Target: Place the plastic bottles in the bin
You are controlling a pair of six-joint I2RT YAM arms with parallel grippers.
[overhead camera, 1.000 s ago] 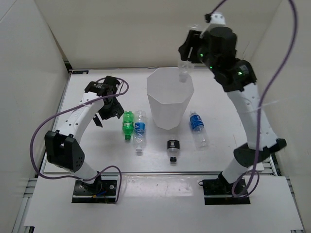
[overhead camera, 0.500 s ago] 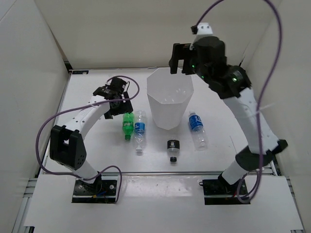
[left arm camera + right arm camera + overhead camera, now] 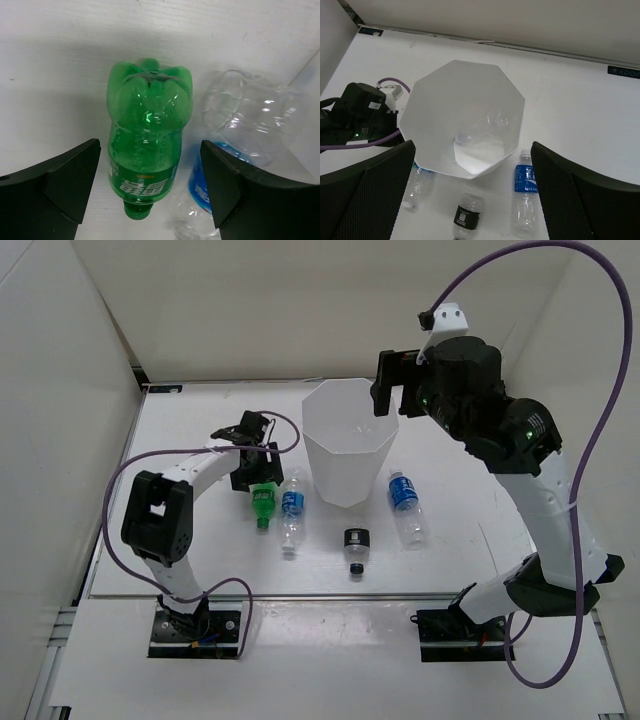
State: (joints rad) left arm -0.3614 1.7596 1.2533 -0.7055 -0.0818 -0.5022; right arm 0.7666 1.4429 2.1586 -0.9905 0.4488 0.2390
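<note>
The white faceted bin [image 3: 345, 475] stands mid-table. A plain clear bottle [image 3: 482, 134] lies inside the bin [image 3: 432, 115]. My right gripper [image 3: 393, 398] hangs open above the bin's far right rim, holding nothing. On the table left of the bin lie a green bottle [image 3: 262, 500] and a clear blue-label bottle [image 3: 290, 508]. My left gripper [image 3: 254, 468] is down over the green bottle [image 3: 148, 135]; its open jaws straddle the bottle with a narrow gap on each side. A short black-label bottle [image 3: 355, 544] and another blue-label bottle [image 3: 405, 502] lie nearer the front.
The blue-label bottle [image 3: 235, 135] lies right beside the green one, close to my left gripper's right finger [image 3: 240, 195]. White walls enclose the table on three sides. Purple cables loop from both arms.
The right gripper opened and the clear bottle it held over the bin now lies inside. The left gripper moved right, down over the green bottle, and its jaws have narrowed.
</note>
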